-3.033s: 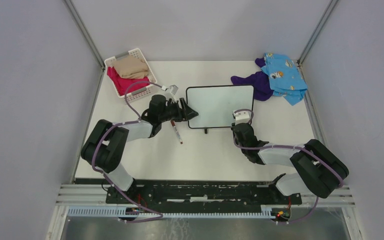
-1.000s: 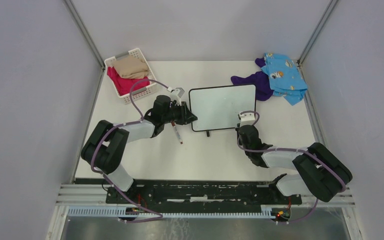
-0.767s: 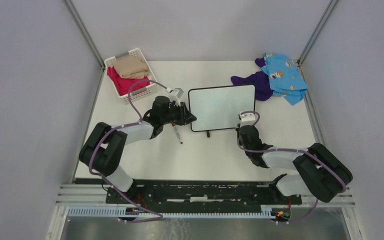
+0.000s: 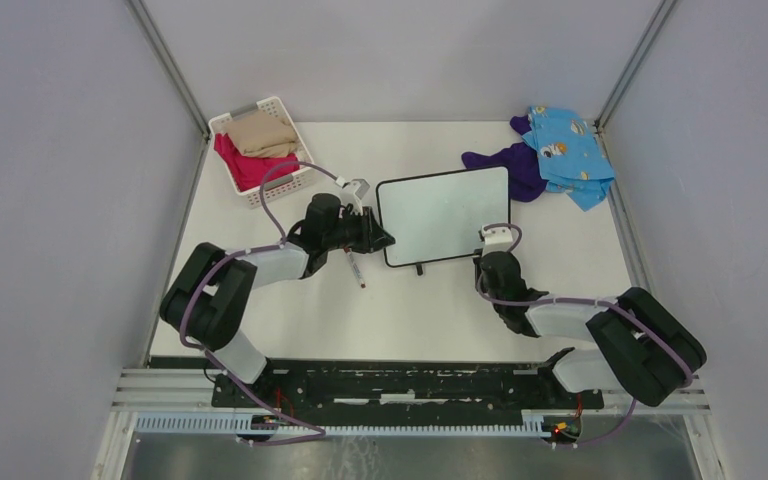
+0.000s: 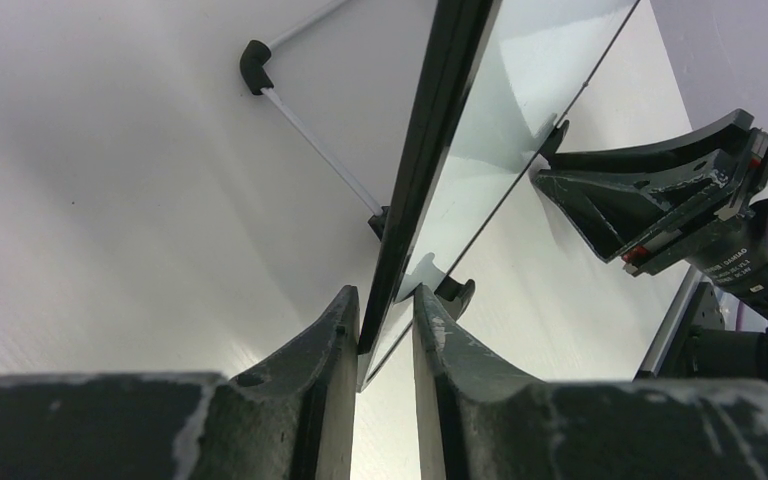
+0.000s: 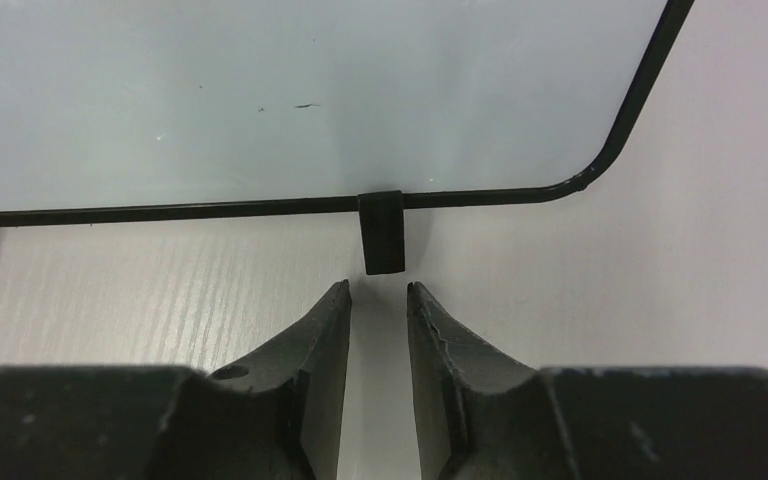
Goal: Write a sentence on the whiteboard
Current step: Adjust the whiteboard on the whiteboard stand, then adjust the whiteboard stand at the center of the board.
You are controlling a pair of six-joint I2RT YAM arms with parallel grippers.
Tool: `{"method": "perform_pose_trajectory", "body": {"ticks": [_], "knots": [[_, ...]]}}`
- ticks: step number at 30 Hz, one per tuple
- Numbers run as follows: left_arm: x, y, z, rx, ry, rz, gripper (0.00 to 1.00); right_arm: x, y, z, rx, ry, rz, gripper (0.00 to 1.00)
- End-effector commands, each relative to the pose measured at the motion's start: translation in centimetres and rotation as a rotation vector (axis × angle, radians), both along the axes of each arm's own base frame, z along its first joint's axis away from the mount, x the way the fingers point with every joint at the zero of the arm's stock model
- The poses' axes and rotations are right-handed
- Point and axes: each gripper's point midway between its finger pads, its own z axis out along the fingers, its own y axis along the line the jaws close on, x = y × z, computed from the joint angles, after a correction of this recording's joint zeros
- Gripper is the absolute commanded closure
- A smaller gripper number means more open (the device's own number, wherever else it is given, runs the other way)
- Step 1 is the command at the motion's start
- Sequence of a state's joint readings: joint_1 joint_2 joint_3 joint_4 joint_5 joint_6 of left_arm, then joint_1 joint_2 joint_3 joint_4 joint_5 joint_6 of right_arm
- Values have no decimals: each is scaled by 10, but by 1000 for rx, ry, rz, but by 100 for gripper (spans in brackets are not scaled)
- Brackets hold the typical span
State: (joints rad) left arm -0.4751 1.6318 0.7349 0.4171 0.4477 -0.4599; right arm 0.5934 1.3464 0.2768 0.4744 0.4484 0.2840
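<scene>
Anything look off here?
The whiteboard sits slightly skewed to the table edges, its left edge pinched in the left claw. The marker lies loose on the table under that arm, in neither claw. The board is blank except a faint stray mark. The right claw is open and empty, just short of a black foot.

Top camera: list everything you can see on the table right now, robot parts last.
whiteboard: one, white with a black frame, middle of the table, no sentence visible
marker: one, white with a reddish end, lying by the board's near left corner
basket: one, white, far left
beige cloth: one, in the basket
red cloth: one, in the basket, partly under the beige one
purple cloth: one, far right, by the board's far corner
blue cloth: one, patterned, overlapping the purple one
left gripper: black, shut on the board's left edge
right gripper: black, open, just short of the board's foot
</scene>
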Motion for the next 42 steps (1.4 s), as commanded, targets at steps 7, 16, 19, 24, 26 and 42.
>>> {"method": "perform_pose_trajectory", "body": {"ticks": [7, 16, 19, 24, 26, 42], "knots": [[8, 8, -4, 52, -21, 45, 60, 2, -2, 12, 24, -33, -15, 52], [6, 21, 15, 97, -30, 87, 1, 0, -5, 27, 16, -58, -5, 30], [6, 34, 45, 105, -85, 152, 0, 1, -7, 34, 12, -74, -3, 29], [12, 73, 99, 149, -192, 348, 0, 5, -1, 38, 19, -64, 27, 36], [16, 91, 115, 190, -223, 441, 0, 8, 3, 36, 17, -52, 48, 41], [3, 101, 165, 235, -421, 405, 0, 28, 11, 25, -36, -17, 46, 59]]}}
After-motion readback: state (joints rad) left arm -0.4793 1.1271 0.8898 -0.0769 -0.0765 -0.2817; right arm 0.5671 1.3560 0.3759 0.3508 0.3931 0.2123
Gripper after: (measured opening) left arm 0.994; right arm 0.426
